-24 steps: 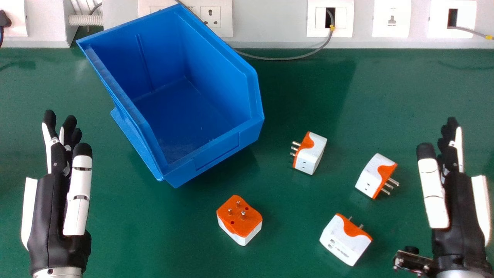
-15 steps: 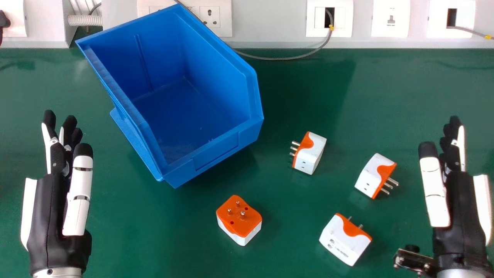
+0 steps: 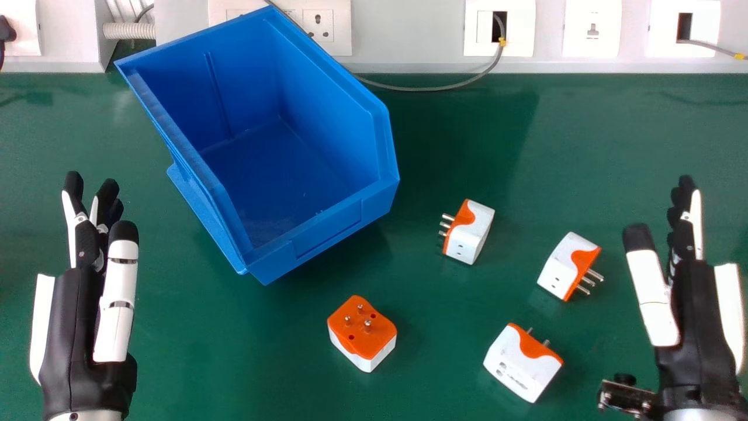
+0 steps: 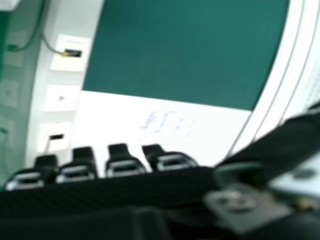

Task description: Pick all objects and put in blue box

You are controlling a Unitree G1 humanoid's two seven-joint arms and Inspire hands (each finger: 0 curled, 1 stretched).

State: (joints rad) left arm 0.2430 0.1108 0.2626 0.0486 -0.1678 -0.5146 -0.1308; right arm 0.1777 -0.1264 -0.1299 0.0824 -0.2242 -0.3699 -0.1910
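Across the green desk (image 3: pixel 245 351), the left hand (image 3: pixel 67 327) sits about where it sat in the earlier frames. The right hand's (image 3: pixel 689 316) thumb has swung farther from its fingers, toward the blue box (image 3: pixel 330 228). The box and the adapters lie where they lay before.

Both hands are wide, with straight fingers, well apart at opposite sides of the head view. That view takes in the box, tilted at an angle at the back left, and the adapters between the hands. The right hand view brings in a white surface (image 4: pixel 110 115) with faint blue marks (image 4: pixel 160 122), and pale curved strips (image 4: pixel 295 60) past it; the right hand's fingertips (image 4: pixel 118 150) line the bottom edge.

Counted up, it's one box, two hands and four adapters, each white and orange. The first adapter (image 3: pixel 474 234) is nearest the box's right side, its pins turned toward the box. The second adapter (image 3: pixel 564 263) is farther right, pins toward the right hand. The third adapter (image 3: pixel 362 330) lies in front of the box, orange face and pins up. The fourth adapter (image 3: pixel 523 362) is toward the robot from the second, pins facing away from the robot. Three wall plates (image 3: pixel 570 29) stand right of the box, along the back.
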